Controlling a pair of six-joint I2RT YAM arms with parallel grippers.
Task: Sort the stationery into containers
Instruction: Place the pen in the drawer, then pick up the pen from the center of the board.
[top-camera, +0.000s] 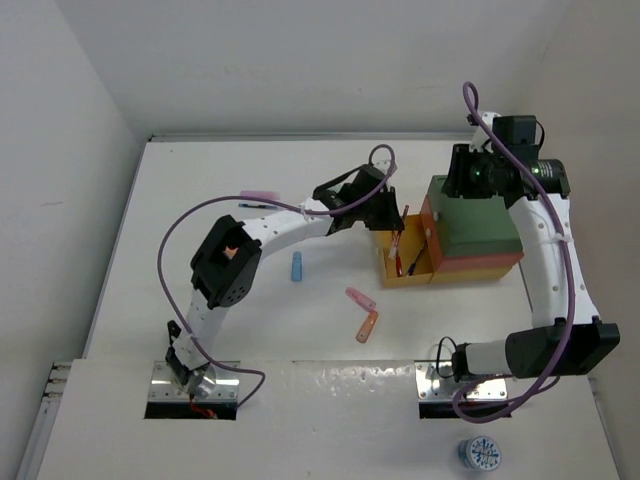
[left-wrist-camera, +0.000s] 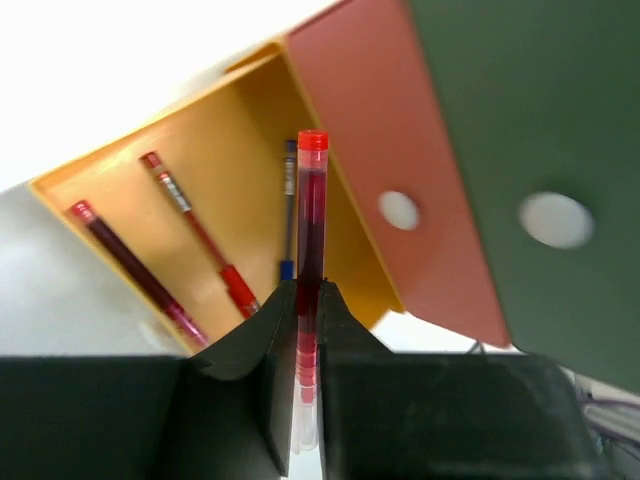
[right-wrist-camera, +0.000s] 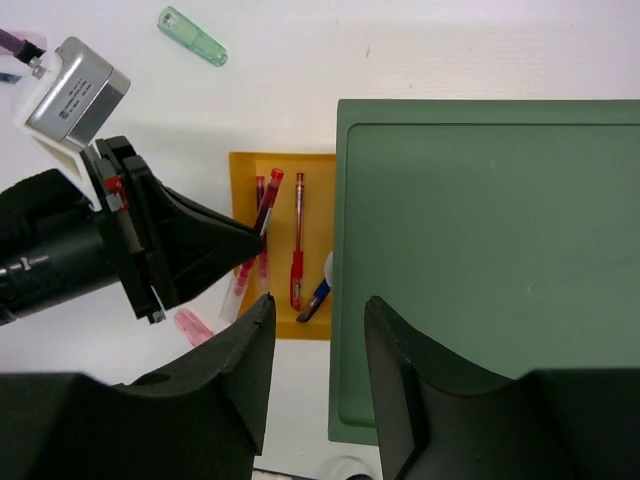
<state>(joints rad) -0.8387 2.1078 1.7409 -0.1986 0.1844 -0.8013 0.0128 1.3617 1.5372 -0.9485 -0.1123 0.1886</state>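
My left gripper (top-camera: 385, 215) is shut on a thin red pen (left-wrist-camera: 311, 220) and holds it over the pulled-out yellow tray (left-wrist-camera: 215, 140), cap pointing in. Two red pens (left-wrist-camera: 200, 240) and a blue pen (left-wrist-camera: 288, 215) lie in that tray. The tray sits under the red-orange tray (top-camera: 430, 232) and the green tray (top-camera: 475, 220). My right gripper (right-wrist-camera: 318, 310) is open and empty above the green tray's (right-wrist-camera: 480, 250) left edge. On the table lie a pink marker (top-camera: 257, 195), a blue marker (top-camera: 297, 266), another pink marker (top-camera: 360, 298) and an orange marker (top-camera: 368, 326).
A mint green marker (right-wrist-camera: 192, 36) lies on the table beyond the left gripper (right-wrist-camera: 170, 245). A small round blue-and-white object (top-camera: 481, 455) sits on the near ledge by the right arm's base. White walls close in the table's back and sides.
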